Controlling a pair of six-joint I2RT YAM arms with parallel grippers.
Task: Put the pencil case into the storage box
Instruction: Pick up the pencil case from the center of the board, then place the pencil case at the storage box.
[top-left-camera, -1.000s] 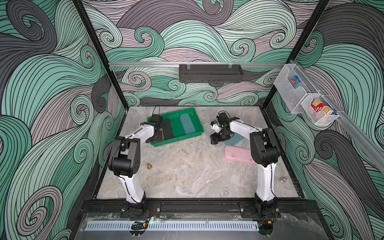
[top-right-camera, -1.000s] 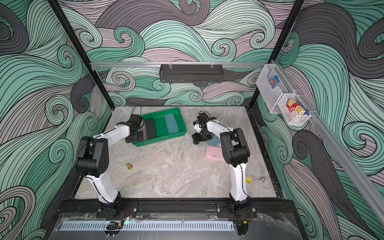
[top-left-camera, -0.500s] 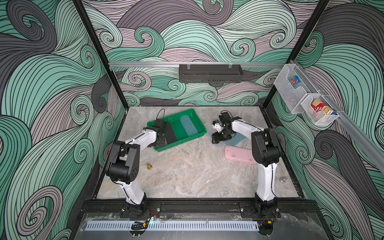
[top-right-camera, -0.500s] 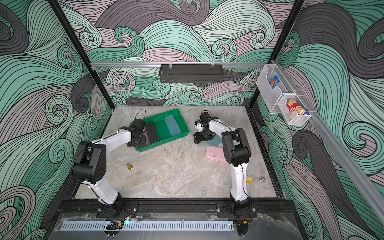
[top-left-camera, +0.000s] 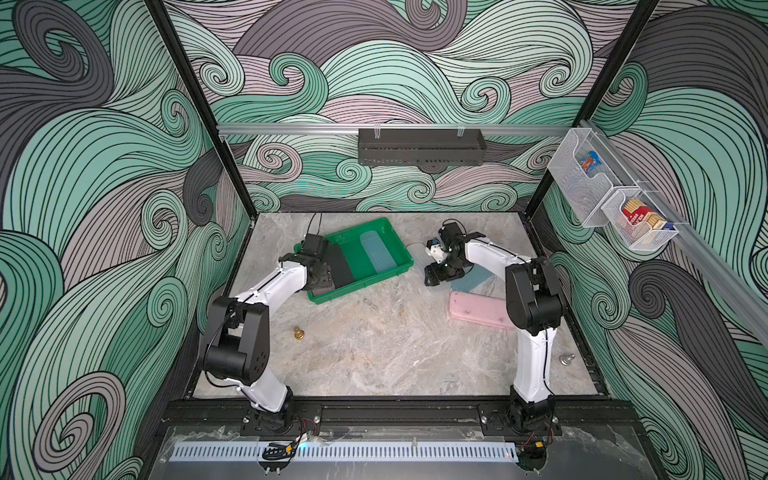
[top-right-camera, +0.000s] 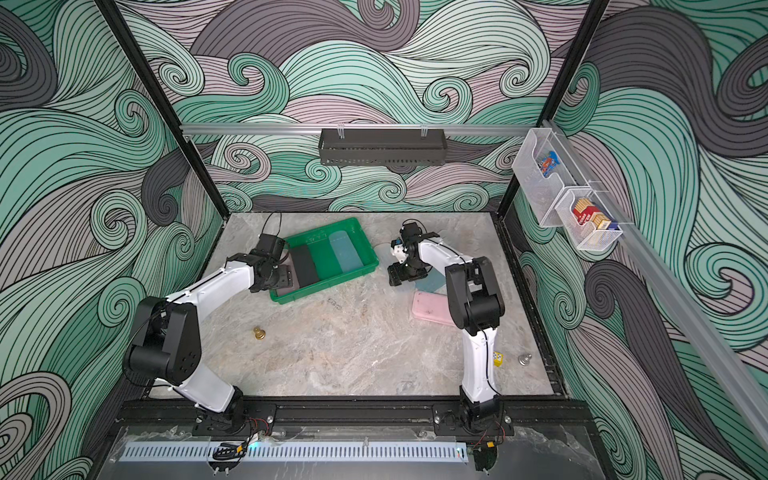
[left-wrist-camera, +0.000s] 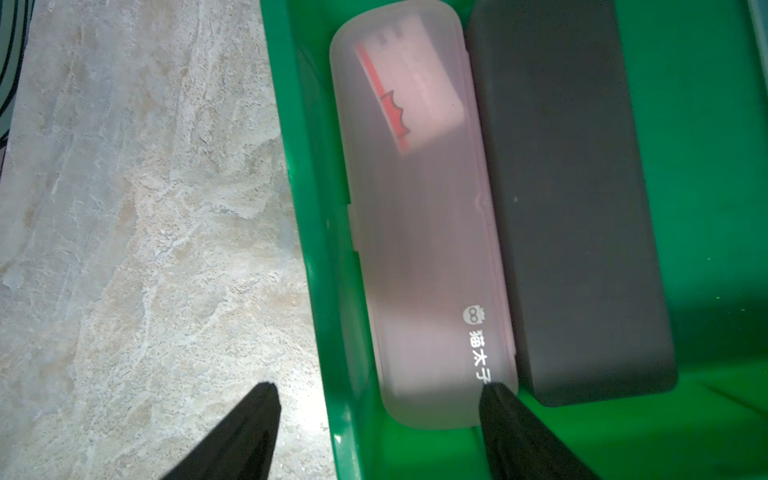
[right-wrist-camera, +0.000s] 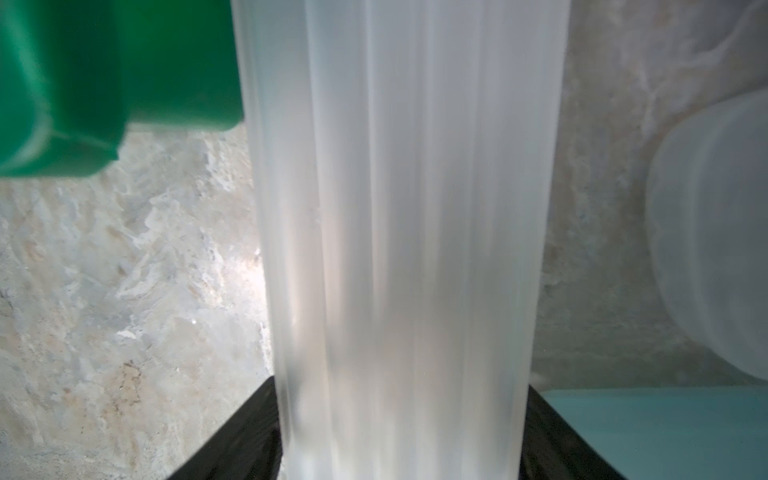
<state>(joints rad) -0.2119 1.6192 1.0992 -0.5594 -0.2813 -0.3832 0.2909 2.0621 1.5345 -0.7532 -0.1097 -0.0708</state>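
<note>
Marble table (top-left-camera: 374, 353). Green storage box (top-left-camera: 353, 245) sits skewed in the far half, left of centre. Inside it lie a frosted pinkish pencil case (left-wrist-camera: 419, 249) just beside the wall, a black pencil case (left-wrist-camera: 573, 208) next to that, and a blue pencil case (top-left-camera: 376, 253) apart. On the table: pink pencil case (top-left-camera: 478, 309), teal pencil case (top-left-camera: 473, 278), and clear pencil case (right-wrist-camera: 399, 208), its far end near the box corner. Right gripper (right-wrist-camera: 401, 384) is clamped on the clear pencil case. Left gripper (left-wrist-camera: 382, 384) is spread wide, straddling the box wall and holding nothing. Brass pawn (top-left-camera: 298, 333) stands well apart.
</note>
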